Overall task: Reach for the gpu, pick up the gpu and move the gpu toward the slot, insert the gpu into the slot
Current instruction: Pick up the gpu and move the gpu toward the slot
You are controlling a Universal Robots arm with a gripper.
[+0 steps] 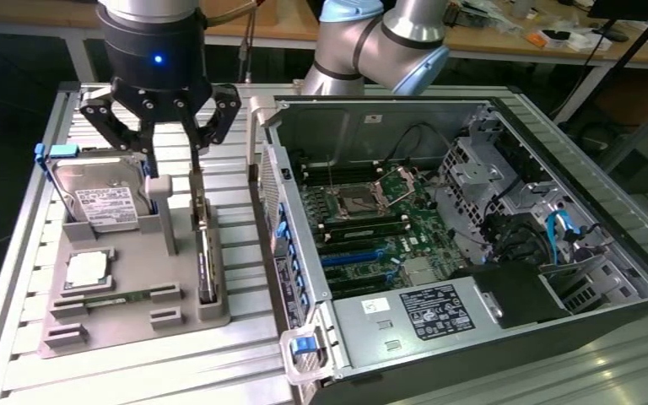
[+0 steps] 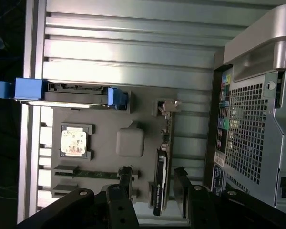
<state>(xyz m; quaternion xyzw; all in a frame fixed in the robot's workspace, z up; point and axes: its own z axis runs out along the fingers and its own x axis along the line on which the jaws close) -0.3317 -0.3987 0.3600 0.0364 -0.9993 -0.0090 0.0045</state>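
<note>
We are early in the task. The gripper [image 1: 172, 145] hangs over the grey holder [image 1: 132, 319] on the ribbed table [image 1: 31, 253], at the exterior view's left, with its jaws spread wide and nothing between them. The gpu [image 1: 202, 253] stands on edge in its groove along the side of the holder nearest the case [image 1: 549, 126], with its metal bracket at the end under the gripper. In the wrist view the gpu [image 2: 161, 167] runs up between the two dark fingers [image 2: 125, 183], nearer one than the other, so the gripper [image 2: 151, 177] looks roughly lined up over it. We see no contact, and we judge the fingers to be above the card rather than around it. So the reach looks mostly made but not finished. The pick-up, the carry and the insertion are all undone. The slot [image 1: 353, 256], which we take to be one of the blue ones on the board [image 1: 380, 224] inside the open case, sits bare and well apart from the card. The other parts rest in their own seats in the holder: the drive [image 1: 105, 202], the chip [image 1: 85, 268] and the memory stick [image 1: 116, 296].
</note>
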